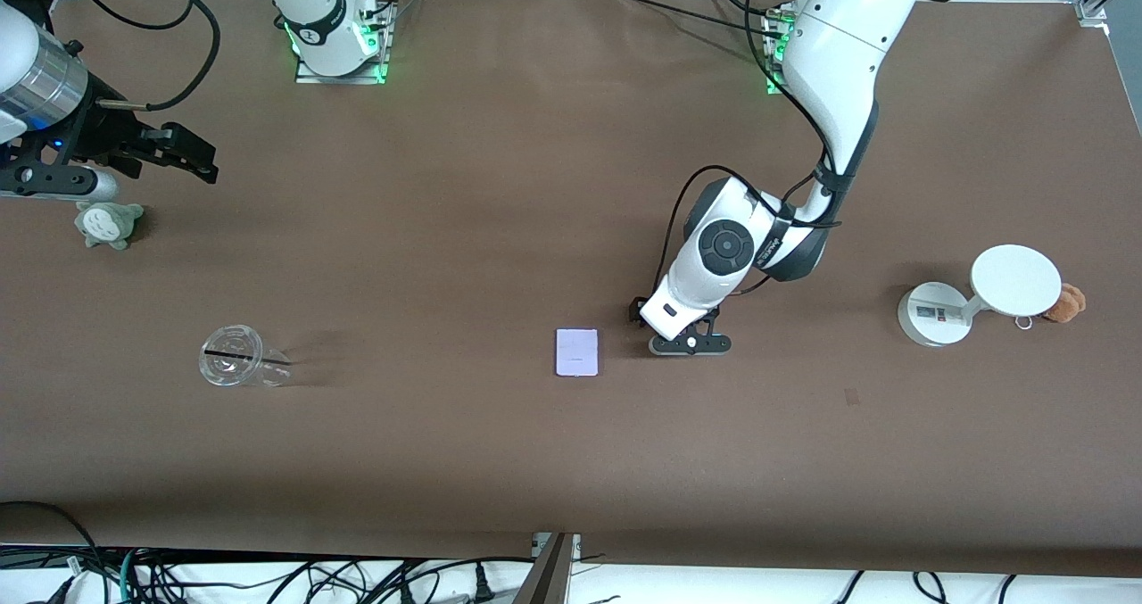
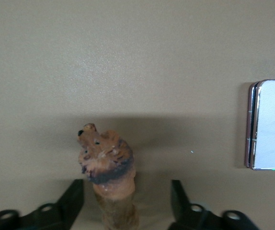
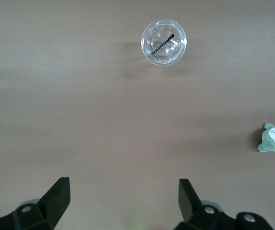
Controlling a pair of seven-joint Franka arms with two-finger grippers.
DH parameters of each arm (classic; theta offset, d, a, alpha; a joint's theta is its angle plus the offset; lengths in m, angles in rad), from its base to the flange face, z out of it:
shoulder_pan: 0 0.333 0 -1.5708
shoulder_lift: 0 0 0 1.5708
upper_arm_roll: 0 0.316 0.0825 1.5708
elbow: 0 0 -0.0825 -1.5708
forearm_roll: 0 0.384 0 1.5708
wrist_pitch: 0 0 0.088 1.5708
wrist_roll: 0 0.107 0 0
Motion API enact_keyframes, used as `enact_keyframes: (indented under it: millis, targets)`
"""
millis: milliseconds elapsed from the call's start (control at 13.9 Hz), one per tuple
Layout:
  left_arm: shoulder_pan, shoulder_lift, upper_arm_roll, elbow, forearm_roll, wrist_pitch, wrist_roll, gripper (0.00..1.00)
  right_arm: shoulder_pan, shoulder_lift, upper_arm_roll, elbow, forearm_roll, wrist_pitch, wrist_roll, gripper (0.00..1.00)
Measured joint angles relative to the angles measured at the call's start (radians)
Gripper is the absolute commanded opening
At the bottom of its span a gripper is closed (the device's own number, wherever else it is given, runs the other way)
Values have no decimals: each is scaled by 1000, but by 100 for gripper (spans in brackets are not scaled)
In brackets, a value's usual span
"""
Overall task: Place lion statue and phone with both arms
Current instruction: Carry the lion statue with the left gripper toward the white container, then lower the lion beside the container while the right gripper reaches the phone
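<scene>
The lion statue [image 2: 108, 165], orange-brown with a dark band, shows in the left wrist view between my left gripper's [image 2: 126, 188] open fingers, with a gap on each side. In the front view that gripper [image 1: 689, 343] is low at the table beside the phone and hides the lion. The phone [image 1: 578, 351] lies flat at mid-table; it also shows in the left wrist view [image 2: 271, 124]. My right gripper [image 1: 183, 152] is open and empty, up over the table at the right arm's end; the right wrist view [image 3: 123, 184] shows nothing between its fingers.
A clear plastic cup [image 1: 234, 355] lies toward the right arm's end, and shows in the right wrist view [image 3: 164, 41]. A grey-green plush [image 1: 107, 223] sits below the right gripper. A white round-headed stand [image 1: 977, 296] and a tan plush bear [image 1: 1066, 303] are at the left arm's end.
</scene>
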State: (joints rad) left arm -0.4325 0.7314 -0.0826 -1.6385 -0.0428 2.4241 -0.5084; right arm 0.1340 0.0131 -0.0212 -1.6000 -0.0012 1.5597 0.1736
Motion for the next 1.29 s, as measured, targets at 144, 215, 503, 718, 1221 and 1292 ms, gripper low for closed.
enact_keyframes:
  millis: [144, 215, 503, 718, 1221, 1292]
  targets:
    - [0, -4, 2, 1, 0, 1, -18, 0, 0, 0, 0, 0, 0, 1, 0, 100]
    - [2, -11, 6, 2, 0, -2, -21, 0, 0, 0, 0, 0, 0, 1, 0, 100]
    - [63, -101, 23, 10, 2, -111, 25, 0, 0, 0, 0, 1, 0, 1, 0, 100]
    - [187, -175, 29, 10, 2, -201, 176, 0, 0, 2, 2, 2, 0, 5, 0, 100]
    - [495, -236, 27, -146, 3, -153, 537, 0, 43, 115, 18, 6, -1, 15, -2, 100]
    - [509, -243, 26, -192, 3, -113, 548, 0, 44, 142, 18, 6, -1, 12, -2, 100]
